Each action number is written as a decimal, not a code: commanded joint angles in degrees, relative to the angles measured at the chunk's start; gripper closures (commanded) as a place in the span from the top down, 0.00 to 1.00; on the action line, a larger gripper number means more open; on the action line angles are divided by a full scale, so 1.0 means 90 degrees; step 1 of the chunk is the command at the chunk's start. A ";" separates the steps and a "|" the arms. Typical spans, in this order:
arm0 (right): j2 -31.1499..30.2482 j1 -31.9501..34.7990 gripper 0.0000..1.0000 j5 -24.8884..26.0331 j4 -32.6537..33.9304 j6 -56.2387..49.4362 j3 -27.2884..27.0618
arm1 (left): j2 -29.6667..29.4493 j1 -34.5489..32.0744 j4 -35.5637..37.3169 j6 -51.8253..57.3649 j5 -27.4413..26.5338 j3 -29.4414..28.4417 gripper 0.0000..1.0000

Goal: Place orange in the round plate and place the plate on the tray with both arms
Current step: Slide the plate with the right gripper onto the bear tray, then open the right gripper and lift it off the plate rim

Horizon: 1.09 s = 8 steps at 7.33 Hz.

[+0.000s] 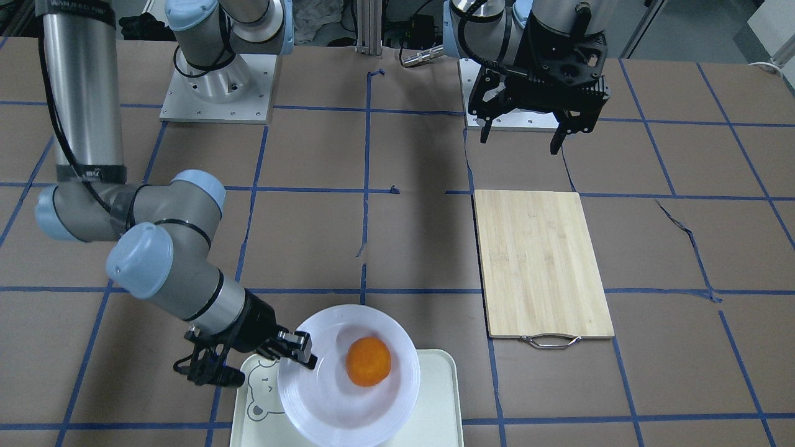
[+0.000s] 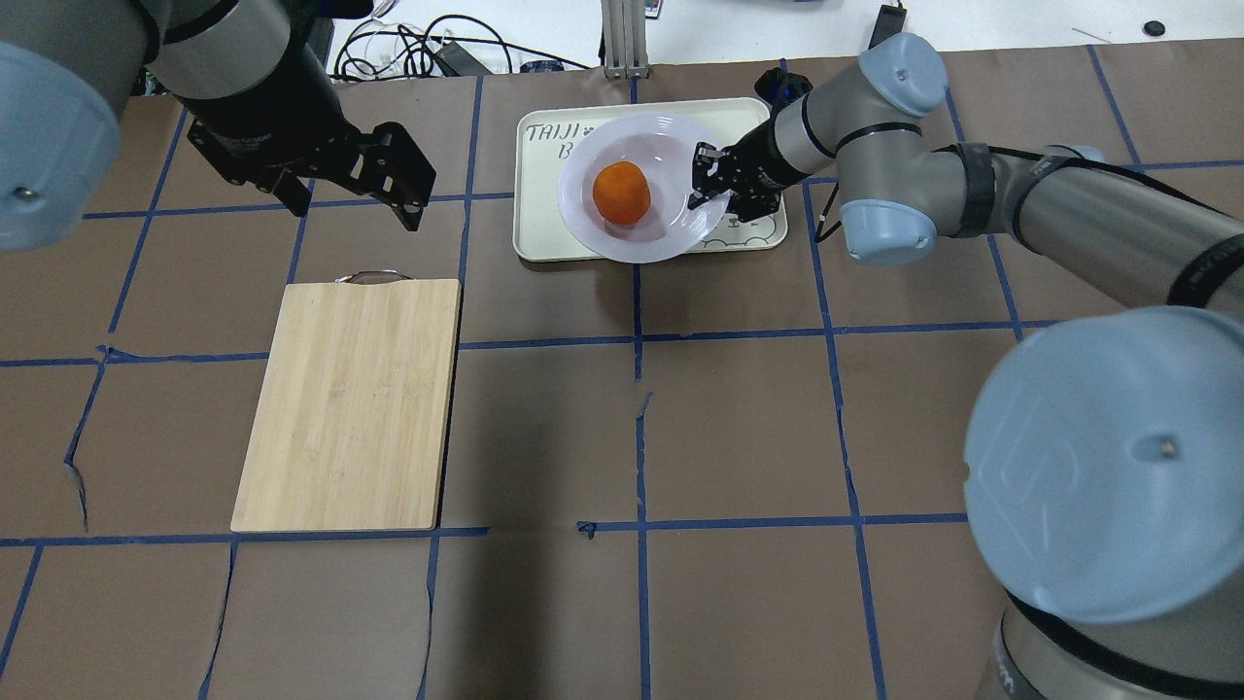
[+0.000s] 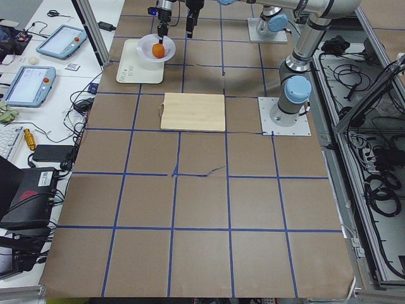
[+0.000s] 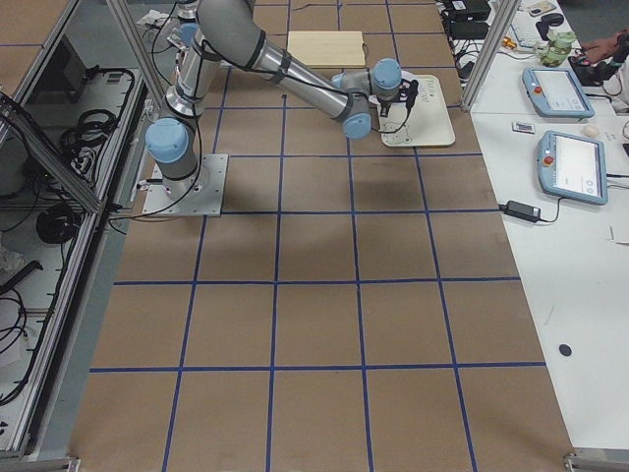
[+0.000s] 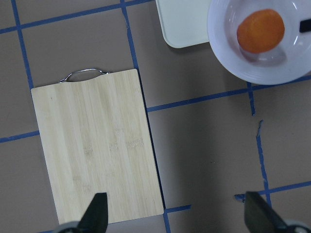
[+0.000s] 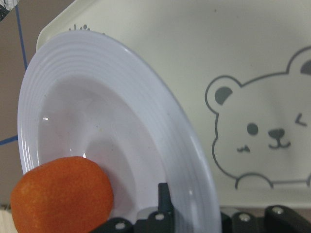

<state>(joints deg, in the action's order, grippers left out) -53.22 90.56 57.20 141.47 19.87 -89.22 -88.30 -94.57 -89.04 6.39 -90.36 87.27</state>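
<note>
The orange (image 1: 368, 361) (image 2: 622, 192) lies in the sunken centre of the round plate (image 1: 323, 397) (image 2: 671, 146). My right gripper (image 1: 303, 351) (image 2: 708, 185) is shut on the plate's rim, and one finger (image 6: 163, 194) shows over the rim in the right wrist view. The plate is over the tray (image 1: 441, 397) (image 2: 544, 194) and overhangs the edge nearer the robot. Whether it rests on the tray I cannot tell. My left gripper (image 1: 519, 143) (image 2: 352, 209) hangs open and empty above the table, well apart from the plate.
A wooden cutting board (image 1: 540, 261) (image 2: 350, 399) with a metal handle lies flat under and in front of the left gripper. Blue tape lines cross the brown table. Cables and tablets lie on the bench beyond the tray.
</note>
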 commanded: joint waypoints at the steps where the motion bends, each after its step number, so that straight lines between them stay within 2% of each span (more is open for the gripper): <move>1: 0.0989 0.0006 0.14 0.0031 -0.0123 0.0038 0.1111 | 0.0006 0.0010 0.0021 0.0003 -0.0018 0.0000 1.00; 2: 0.0991 -0.0004 0.17 0.0031 -0.0143 0.0057 0.1095 | -0.0003 0.0000 0.0030 0.0003 -0.0009 0.0000 1.00; 3: 0.0991 -0.0004 0.31 0.0051 -0.0152 0.0125 0.1037 | -0.0003 0.0010 0.0021 0.0003 -0.0018 0.0000 1.00; 4: 0.0982 -0.0004 0.52 0.0061 -0.0143 0.0280 0.0968 | -0.0003 0.0010 0.0021 0.0003 -0.0018 0.0000 1.00; 5: 0.0952 -0.0014 0.88 0.0215 -0.0143 0.0340 0.1006 | -0.0003 0.0010 0.0030 0.0003 -0.0018 0.0000 1.00; 6: 0.0798 -0.0081 1.00 0.0952 -0.0143 0.0234 0.1103 | -0.0003 0.0010 0.0030 0.0003 -0.0009 0.0000 1.00; 7: 0.0593 -0.0130 1.00 0.1442 -0.0210 -0.0134 0.1056 | 0.0006 0.0010 0.0030 0.0003 -0.0008 0.0000 1.00; 8: 0.0417 -0.0170 1.00 0.1583 -0.0675 -0.0583 0.1143 | -0.0003 0.0010 0.0040 0.0003 -0.0018 0.0000 1.00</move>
<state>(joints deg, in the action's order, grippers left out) -47.46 89.52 68.25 138.80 18.89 -79.50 -88.31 -94.48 -88.75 6.42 -90.47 87.27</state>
